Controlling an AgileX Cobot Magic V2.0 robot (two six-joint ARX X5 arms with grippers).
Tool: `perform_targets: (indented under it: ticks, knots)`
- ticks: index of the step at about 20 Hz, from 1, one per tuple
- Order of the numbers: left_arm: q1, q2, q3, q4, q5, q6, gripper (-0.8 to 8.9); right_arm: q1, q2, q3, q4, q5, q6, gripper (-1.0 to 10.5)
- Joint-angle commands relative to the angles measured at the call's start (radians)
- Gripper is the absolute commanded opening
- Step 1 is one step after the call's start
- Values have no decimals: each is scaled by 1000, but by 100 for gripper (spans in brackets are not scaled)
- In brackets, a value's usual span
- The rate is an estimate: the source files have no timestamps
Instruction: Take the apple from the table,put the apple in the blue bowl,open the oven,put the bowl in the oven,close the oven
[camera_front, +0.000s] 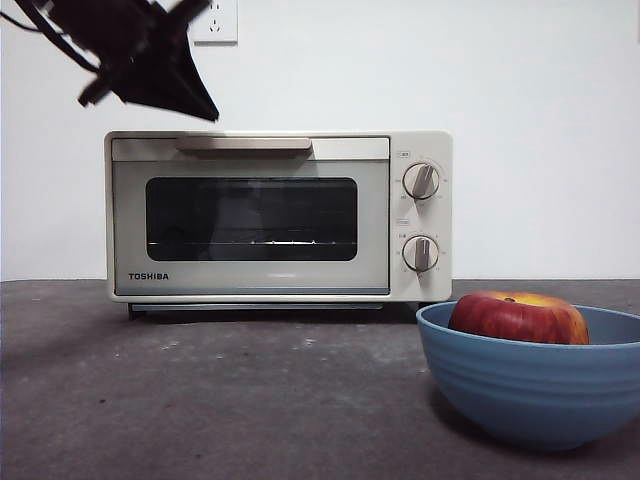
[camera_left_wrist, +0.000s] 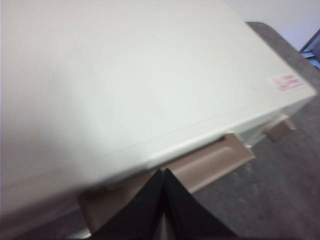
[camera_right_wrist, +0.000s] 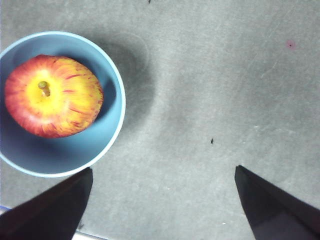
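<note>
The red and yellow apple (camera_front: 517, 317) (camera_right_wrist: 52, 95) lies inside the blue bowl (camera_front: 535, 385) (camera_right_wrist: 107, 132) on the dark table (camera_front: 250, 400) at the front right. Behind stands the cream oven (camera_front: 278, 215) with its door closed. My left gripper (camera_front: 150, 65) (camera_left_wrist: 164, 172) hangs shut above the oven's top left, its tips just over the beige handle (camera_left_wrist: 210, 162) (camera_front: 244, 145), holding nothing. My right gripper (camera_right_wrist: 162, 172) is open high over the table beside the bowl, apart from it.
A white wall with a power socket (camera_front: 214, 20) rises behind the oven. Two knobs (camera_front: 421, 181) sit on the oven's right panel. Bare table (camera_right_wrist: 225, 75) stretches beside the bowl.
</note>
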Motion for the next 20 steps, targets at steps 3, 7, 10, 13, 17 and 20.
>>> perform_targets:
  ticks: [3,7,10,13,17,20]
  knots:
    - [-11,83,25,43,-37,23,7,5,-27,3,9,-3,39,453]
    - [-27,106,25,-4,-36,23,7,5,-71,3,5,-3,57,453]
    - [-73,106,25,-139,-36,31,7,4,-81,3,1,-2,67,453]
    - [-142,106,25,-263,-36,35,7,-16,-81,3,-26,7,80,453]
    - [-219,105,25,-362,-36,35,7,-42,-81,3,-32,-18,79,453]
    - [-248,103,25,-418,-36,37,7,-55,-77,3,-40,-19,63,452]
